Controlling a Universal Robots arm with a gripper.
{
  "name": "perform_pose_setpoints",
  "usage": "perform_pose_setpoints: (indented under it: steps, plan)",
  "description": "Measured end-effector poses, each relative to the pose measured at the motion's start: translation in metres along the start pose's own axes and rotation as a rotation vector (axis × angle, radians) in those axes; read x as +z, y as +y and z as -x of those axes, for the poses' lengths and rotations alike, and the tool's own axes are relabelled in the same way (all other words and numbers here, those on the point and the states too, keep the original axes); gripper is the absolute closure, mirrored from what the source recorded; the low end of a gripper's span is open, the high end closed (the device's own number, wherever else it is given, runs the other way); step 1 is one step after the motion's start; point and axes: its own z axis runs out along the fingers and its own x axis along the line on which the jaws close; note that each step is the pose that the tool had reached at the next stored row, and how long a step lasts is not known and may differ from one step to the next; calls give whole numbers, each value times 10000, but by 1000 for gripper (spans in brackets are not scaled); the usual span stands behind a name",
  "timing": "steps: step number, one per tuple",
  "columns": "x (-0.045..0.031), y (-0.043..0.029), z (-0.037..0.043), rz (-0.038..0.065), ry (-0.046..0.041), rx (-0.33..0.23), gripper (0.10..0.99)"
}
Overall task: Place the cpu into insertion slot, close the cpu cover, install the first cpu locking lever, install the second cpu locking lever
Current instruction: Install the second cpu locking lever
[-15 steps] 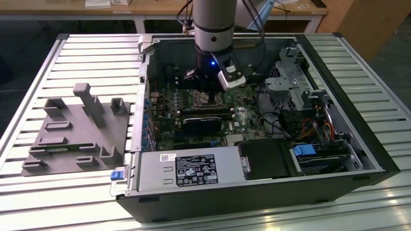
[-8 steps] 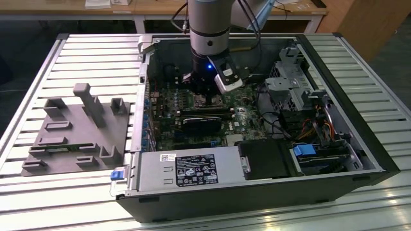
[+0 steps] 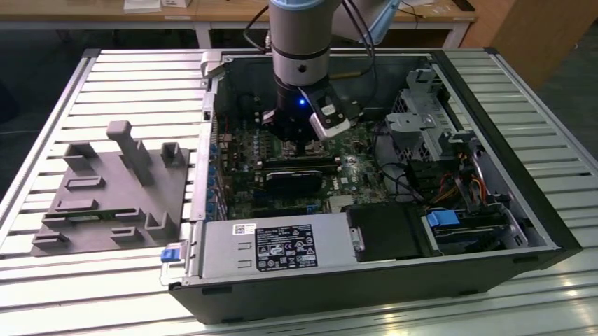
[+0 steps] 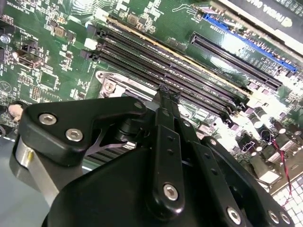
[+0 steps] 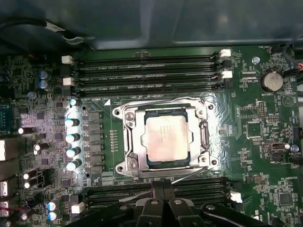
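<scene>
the small square cpu w/ dull silver-bronze top (image 5: 166, 140) sits in the silvery-rimmed square insertion slot (image 5: 129, 142), thin silvery metal cpu cover (image 5: 201, 113) down around it. black gripper (image 5: 163, 186) hovers beside the socket, fingers pinched together, empty. risk: a thin lever wire could slip off the tips and spring back.

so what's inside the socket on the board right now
The chip sits inside the socket, its metal top showing through the cover frame. The contacts beneath it are covered.

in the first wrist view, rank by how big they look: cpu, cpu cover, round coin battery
1. cpu cover, the frame around the chip
2. cpu
3. round coin battery
</scene>
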Motion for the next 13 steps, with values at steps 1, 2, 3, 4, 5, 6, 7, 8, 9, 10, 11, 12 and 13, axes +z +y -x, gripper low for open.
perform_pose_setpoints:
  steps: [1, 2, 3, 4, 5, 6, 7, 8, 9, 10, 11, 12, 13]
  plan:
    - [1, -8, 0, 48, 5, -12, 980]
    - [1, -16, 1, 85, 8, -21, 980]
    - [2, -26, 1, 112, 10, -29, 980]
    - [2, -36, 1, 135, 12, -37, 980]
    - [3, -46, 0, 153, 15, -47, 980]
    - [4, -48, 0, 158, 14, -55, 980]
    - [4, -48, 0, 158, 15, -57, 980]
    - [4, -48, 0, 158, 15, -58, 980]
    - [4, -48, 0, 159, 15, -58, 980]
    - [4, -48, 0, 159, 15, -59, 980]
    - [3, -50, -1, 167, 16, -59, 980]
    - [3, -52, -5, 172, 12, -58, 980]
    - [3, -55, -10, 190, 4, -58, 980]
